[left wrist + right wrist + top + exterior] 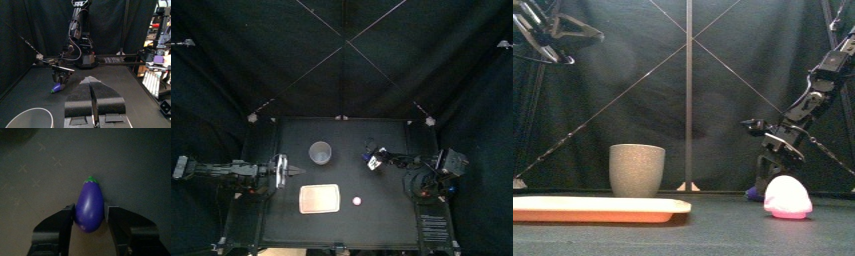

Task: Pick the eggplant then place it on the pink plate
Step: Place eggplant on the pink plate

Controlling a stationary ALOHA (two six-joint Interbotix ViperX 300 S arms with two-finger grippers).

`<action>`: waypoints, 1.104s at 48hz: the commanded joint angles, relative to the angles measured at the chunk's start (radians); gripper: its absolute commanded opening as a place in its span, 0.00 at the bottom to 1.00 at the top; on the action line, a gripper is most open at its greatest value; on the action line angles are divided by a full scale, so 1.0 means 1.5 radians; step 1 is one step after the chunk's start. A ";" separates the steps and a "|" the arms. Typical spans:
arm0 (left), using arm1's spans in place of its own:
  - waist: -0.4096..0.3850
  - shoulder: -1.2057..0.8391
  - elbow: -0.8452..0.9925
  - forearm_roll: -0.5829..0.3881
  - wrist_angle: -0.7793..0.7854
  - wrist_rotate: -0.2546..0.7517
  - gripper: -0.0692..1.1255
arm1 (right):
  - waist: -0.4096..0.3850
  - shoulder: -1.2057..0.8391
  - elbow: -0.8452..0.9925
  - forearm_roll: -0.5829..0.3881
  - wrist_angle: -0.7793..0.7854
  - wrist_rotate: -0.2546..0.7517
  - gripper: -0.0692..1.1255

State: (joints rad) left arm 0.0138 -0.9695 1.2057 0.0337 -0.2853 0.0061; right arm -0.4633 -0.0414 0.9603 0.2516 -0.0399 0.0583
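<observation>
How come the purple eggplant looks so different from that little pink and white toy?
The eggplant is long and purple with a green cap; the pink and white toy is a short round dome. The eggplant sits between the jaws of the right claw; the toy stands free on the table. Both are small and lie right of the pink tray.

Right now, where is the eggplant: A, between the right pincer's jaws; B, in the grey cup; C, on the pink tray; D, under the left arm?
A: the right wrist view shows the eggplant between the jaws of the right pincer, well away from the tray.
</observation>
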 commanded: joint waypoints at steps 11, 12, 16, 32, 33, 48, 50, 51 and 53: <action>0.001 0.001 -0.009 0.002 -0.003 0.001 0.04 | 0.092 -0.030 -0.069 0.007 0.000 0.000 0.45; 0.001 0.001 -0.009 0.002 -0.003 0.001 0.04 | 0.102 -0.032 -0.078 0.007 0.000 -0.001 0.45; 0.001 0.001 -0.009 0.002 -0.003 0.001 0.04 | 0.148 -0.033 -0.122 0.004 0.001 -0.001 0.45; 0.001 0.000 -0.008 0.002 -0.003 0.001 0.04 | 0.306 0.063 -0.311 -0.039 -0.025 -0.009 0.45; 0.001 0.000 -0.008 0.002 -0.003 0.001 0.04 | 0.317 0.079 -0.324 -0.049 -0.032 -0.009 0.45; 0.001 -0.003 -0.007 0.002 -0.003 0.001 0.04 | 0.383 0.206 -0.436 -0.091 -0.090 -0.002 0.49; 0.001 -0.003 -0.007 0.003 -0.003 0.001 0.04 | 0.386 0.212 -0.440 -0.091 -0.097 -0.002 0.52; 0.001 -0.003 -0.007 0.002 -0.003 0.001 0.04 | 0.386 0.215 -0.440 -0.090 -0.100 -0.002 0.54; 0.001 -0.003 -0.007 0.003 -0.003 0.001 0.04 | 0.385 0.218 -0.438 -0.090 -0.104 -0.002 0.59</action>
State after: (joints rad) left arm 0.0138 -0.9771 1.2088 0.0353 -0.2853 0.0061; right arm 0.1181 0.3022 0.3298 0.1166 -0.1749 0.0522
